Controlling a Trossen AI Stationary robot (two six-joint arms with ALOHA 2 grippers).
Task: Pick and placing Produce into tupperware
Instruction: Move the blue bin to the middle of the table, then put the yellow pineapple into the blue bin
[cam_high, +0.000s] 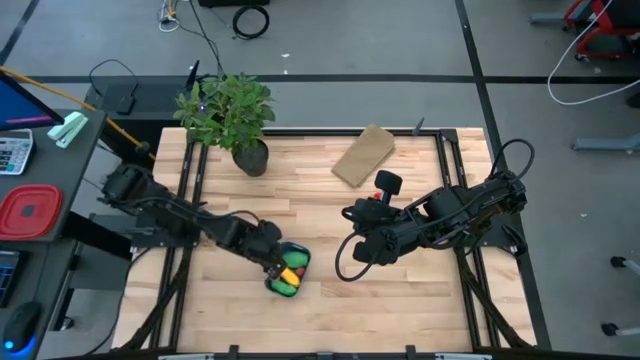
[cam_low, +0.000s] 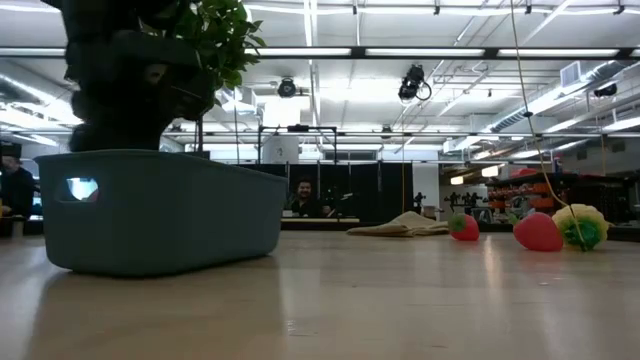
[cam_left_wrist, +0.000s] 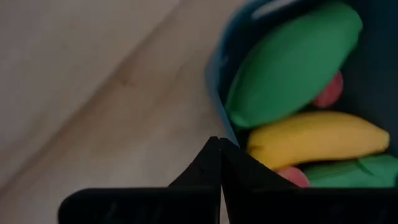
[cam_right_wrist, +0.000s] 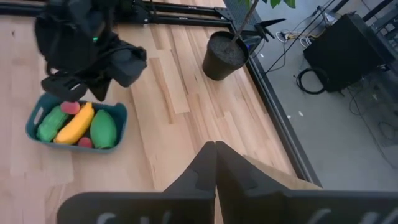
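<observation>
The blue tupperware (cam_high: 288, 272) stands on the wooden table near its near edge. It holds a yellow banana (cam_left_wrist: 317, 137), a large green piece (cam_left_wrist: 292, 62), another green piece (cam_left_wrist: 351, 171) and small red pieces (cam_left_wrist: 329, 93). My left gripper (cam_left_wrist: 219, 144) is shut and hovers at the tub's left rim (cam_left_wrist: 217, 109); the low view shows it as a dark mass (cam_low: 130, 90) over the tub (cam_low: 150, 210). My right gripper (cam_right_wrist: 214, 148) is shut, raised over bare table to the tub's right. Two red pieces (cam_low: 538, 232) and a yellow-green one (cam_low: 580, 225) lie far off in the low view. My left gripper points its shut fingertips down at the tub's left wall, just at the rim (cam_left_wrist: 225, 127). Whether they touch the rim, I cannot tell; the fingers themselves cover that spot.
A potted leafy plant (cam_high: 232, 115) stands at the table's far left. A tan flat block (cam_high: 365, 155) lies at the far edge. A red square container (cam_high: 30, 212) sits off the table to the left. Bare wood (cam_high: 400, 300) lies along the near right.
</observation>
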